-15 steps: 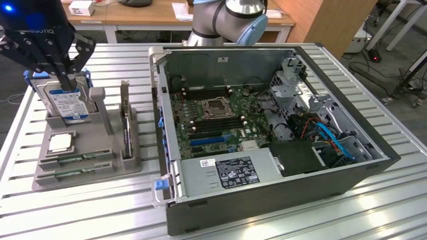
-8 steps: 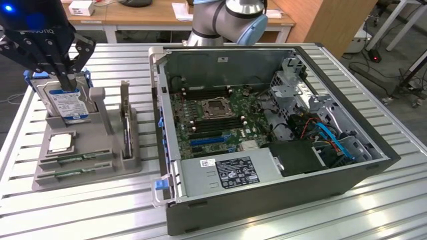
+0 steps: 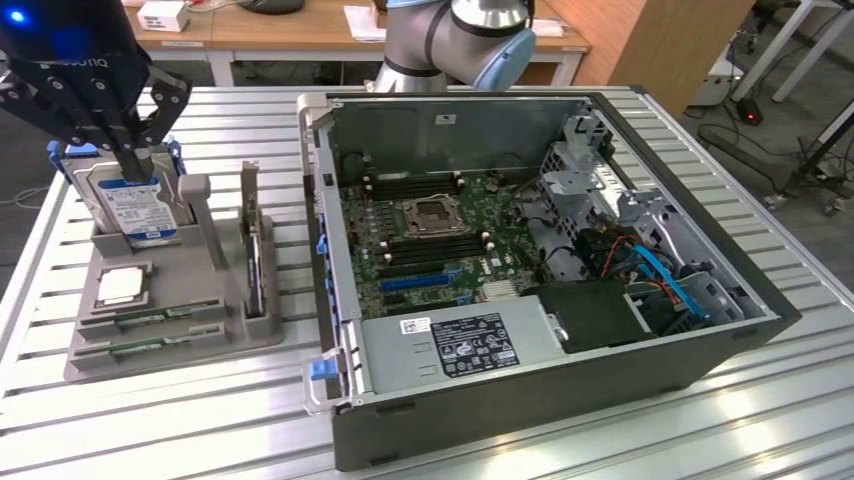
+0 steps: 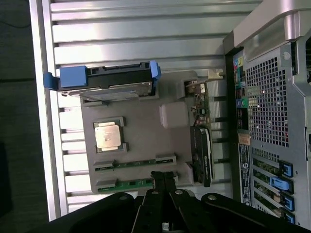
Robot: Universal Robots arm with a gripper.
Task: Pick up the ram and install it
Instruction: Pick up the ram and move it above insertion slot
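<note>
The gripper, fingers pressed together and empty, hangs above the tray at the exterior view's left. The ram stands on its long edge in the tray's near slot (probably for reach from above).

Slatted metal table with grey parts holder beside open computer case, seemingly just apart.

The tool covers one end of the ram beneath its tips; its body is cut off at the edge.
</note>
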